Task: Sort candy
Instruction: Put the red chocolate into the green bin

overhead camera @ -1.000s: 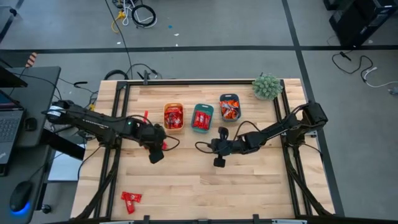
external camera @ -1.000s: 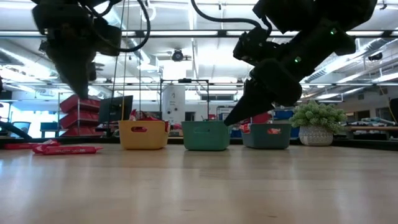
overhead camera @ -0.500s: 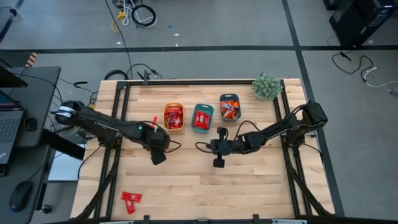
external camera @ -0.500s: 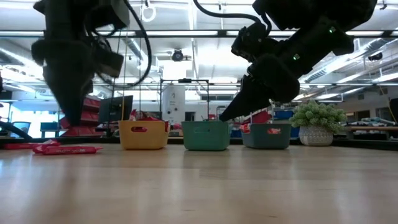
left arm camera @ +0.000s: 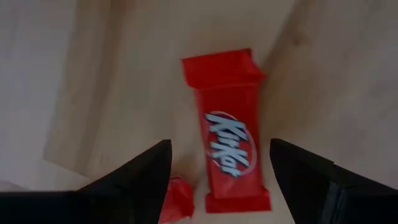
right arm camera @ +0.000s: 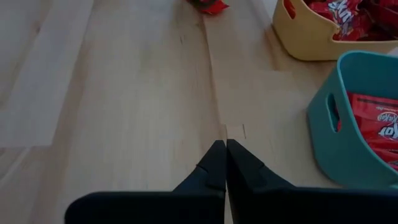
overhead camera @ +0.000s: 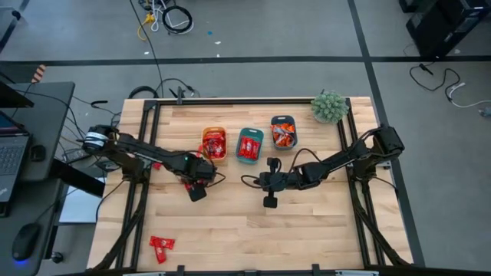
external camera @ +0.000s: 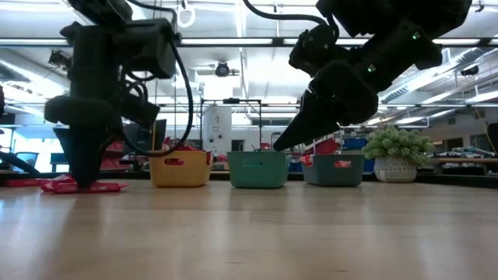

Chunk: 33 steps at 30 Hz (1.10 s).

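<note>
A red wrapped candy with a white mark lies flat on the wooden table, and part of a second red wrapper shows beside it. My left gripper points down over the candy, open, one finger on either side, with a gap to each. In the low view, red candy lies on the table at the gripper's tips. My right gripper is shut on nothing. It hangs above bare table in front of the teal bin.
A yellow-orange bin, the teal bin and a grey-blue bin stand in a row at the far side, each holding candy. A small potted plant stands at the far right corner. More red candy lies near the front left corner.
My left gripper has come down from well above the table until its tips are at the candy on the tabletop, still pointing down.
</note>
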Motion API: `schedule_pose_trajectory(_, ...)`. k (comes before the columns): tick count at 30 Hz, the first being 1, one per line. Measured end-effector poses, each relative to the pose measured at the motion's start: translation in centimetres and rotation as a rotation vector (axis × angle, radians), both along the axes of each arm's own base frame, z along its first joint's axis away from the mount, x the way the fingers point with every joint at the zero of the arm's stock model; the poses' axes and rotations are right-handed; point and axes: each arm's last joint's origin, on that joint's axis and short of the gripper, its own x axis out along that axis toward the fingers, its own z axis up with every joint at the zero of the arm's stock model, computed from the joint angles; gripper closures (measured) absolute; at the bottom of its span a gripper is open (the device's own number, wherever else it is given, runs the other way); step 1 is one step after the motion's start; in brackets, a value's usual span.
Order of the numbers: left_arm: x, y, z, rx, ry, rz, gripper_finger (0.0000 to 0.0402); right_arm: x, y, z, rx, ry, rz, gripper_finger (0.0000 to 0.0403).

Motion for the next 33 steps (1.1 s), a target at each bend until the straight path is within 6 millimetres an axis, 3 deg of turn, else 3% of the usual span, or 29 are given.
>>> schedule_pose_trajectory(10,0.4,0.5,-1.3,-0.033,0.02,-0.001,0.0137,0.0,0.0,0.0,0.0,0.001,0.0,0.0403)
schedule_pose_trajectory(24,0.5,0.2,-0.5,-0.112,-0.018,-0.032,0.031,-0.1,0.7,0.0,0.013,-0.008,0.013,0.0403)
schedule_pose_trajectory(33,2.2,-0.1,1.9,-0.148,-0.075,-0.07,0.0327,-0.4,1.6,0.0,0.001,0.003,0.049,0.0403)
